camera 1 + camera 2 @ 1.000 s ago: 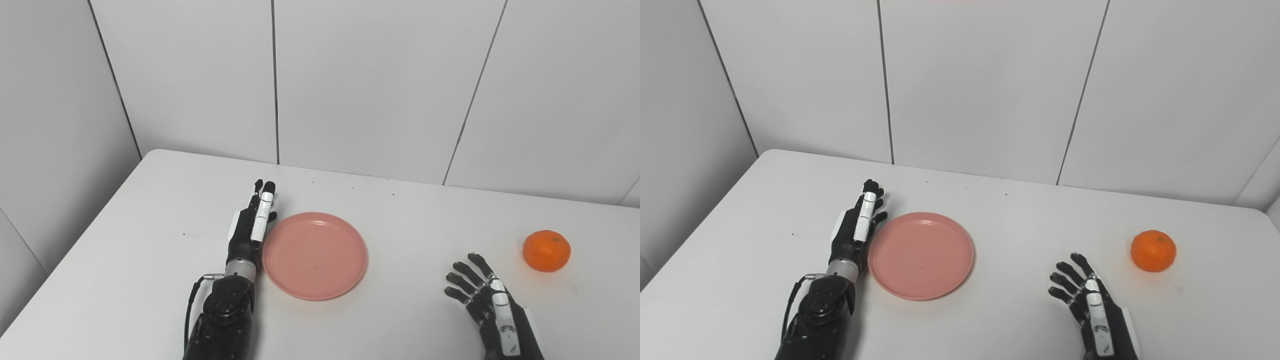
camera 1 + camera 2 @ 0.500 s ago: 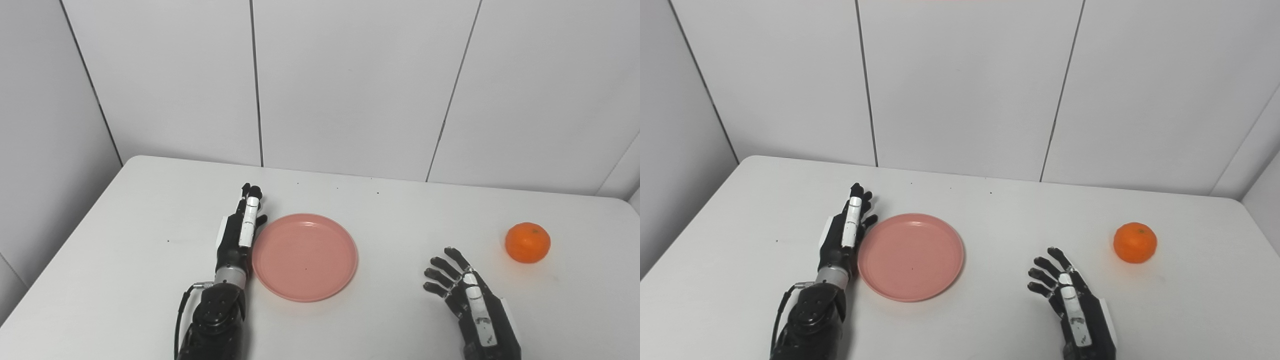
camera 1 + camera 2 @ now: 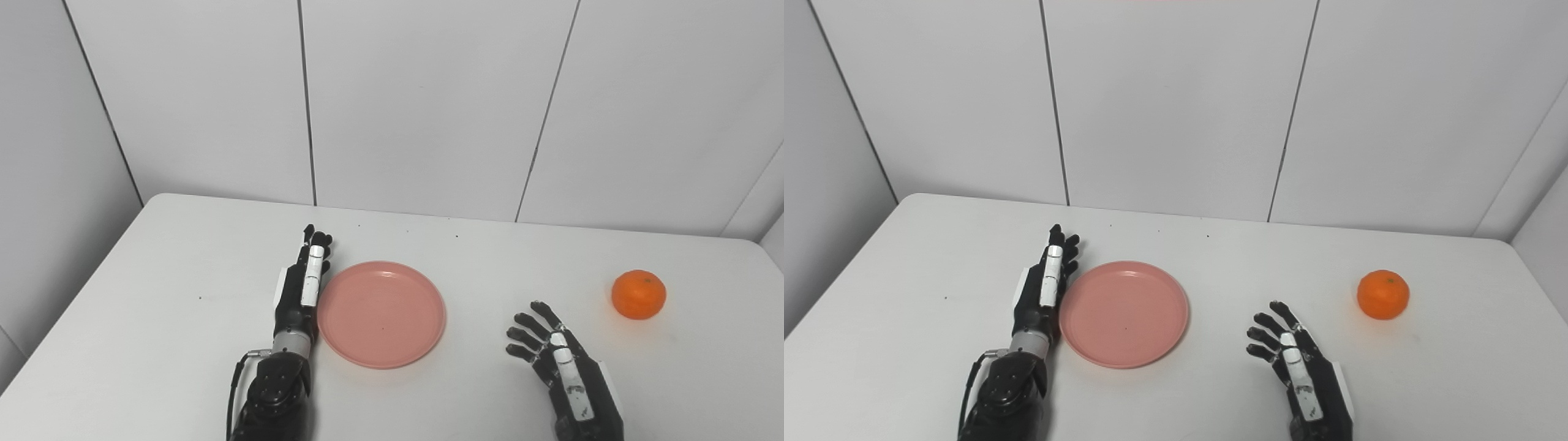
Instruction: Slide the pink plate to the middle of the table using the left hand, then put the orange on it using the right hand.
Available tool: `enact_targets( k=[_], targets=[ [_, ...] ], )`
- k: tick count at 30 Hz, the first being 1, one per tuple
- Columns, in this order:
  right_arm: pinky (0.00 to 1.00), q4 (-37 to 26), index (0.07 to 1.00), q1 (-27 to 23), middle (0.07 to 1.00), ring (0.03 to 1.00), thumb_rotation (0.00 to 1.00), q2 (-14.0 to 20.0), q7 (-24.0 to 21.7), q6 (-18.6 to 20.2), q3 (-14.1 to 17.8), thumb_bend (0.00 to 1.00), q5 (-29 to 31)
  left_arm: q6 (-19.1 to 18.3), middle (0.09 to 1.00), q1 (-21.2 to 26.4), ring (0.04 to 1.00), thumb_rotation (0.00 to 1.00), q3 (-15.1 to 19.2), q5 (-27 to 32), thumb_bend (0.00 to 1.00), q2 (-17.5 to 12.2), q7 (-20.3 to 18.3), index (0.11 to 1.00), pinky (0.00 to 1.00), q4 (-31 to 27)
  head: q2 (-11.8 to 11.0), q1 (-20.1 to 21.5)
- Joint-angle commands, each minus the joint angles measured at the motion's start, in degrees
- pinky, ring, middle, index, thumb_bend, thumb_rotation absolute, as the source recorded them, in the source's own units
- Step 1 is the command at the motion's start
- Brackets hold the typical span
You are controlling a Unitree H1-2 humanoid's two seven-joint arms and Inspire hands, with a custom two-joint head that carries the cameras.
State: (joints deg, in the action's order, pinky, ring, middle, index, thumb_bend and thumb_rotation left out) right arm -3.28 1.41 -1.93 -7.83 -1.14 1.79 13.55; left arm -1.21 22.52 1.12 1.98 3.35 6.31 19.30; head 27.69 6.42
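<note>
While the left hand lies flat, fingers straight, edge against the pink plate, the right hand waits spread wide — orange well beyond its fingertips.

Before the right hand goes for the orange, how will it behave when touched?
The orange is round and sits loose on the smooth table, so a sideways nudge would probably roll it. It lies near the table's right edge, so a roll that way is risky. The open right hand should probably close around it from above.
</note>
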Motion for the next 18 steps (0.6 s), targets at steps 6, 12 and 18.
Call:
enact_targets(
  k=[6,12,18],
  targets=[
    [0.7,3.87,0.843,2.36,0.785,0.746,0.76,-1.61,0.42,-0.73,-0.71,0.78,-0.41,1.3,0.922,1.07,0.933,1.0,-1.24,-0.21,0.64,2.02,-1.19,1.0,0.99,3.93,-0.16,0.53],
    [0.69,4.29,0.837,2.39,0.782,0.743,0.75,-1.93,0.26,-1.16,-0.58,0.79,-0.28,2.06,0.916,1.53,0.919,1.0,-1.47,-0.13,0.62,1.87,-1.71,1.0,0.96,5.09,-0.17,0.93],
    [0.69,4.21,0.836,2.37,0.78,0.742,0.75,-2.18,0.38,-0.89,-0.6,0.79,-0.5,1.94,0.924,2.38,0.91,1.0,-1.9,0.09,0.65,1.68,-2.39,1.0,0.94,6.1,-0.01,1.47]
  ],
)
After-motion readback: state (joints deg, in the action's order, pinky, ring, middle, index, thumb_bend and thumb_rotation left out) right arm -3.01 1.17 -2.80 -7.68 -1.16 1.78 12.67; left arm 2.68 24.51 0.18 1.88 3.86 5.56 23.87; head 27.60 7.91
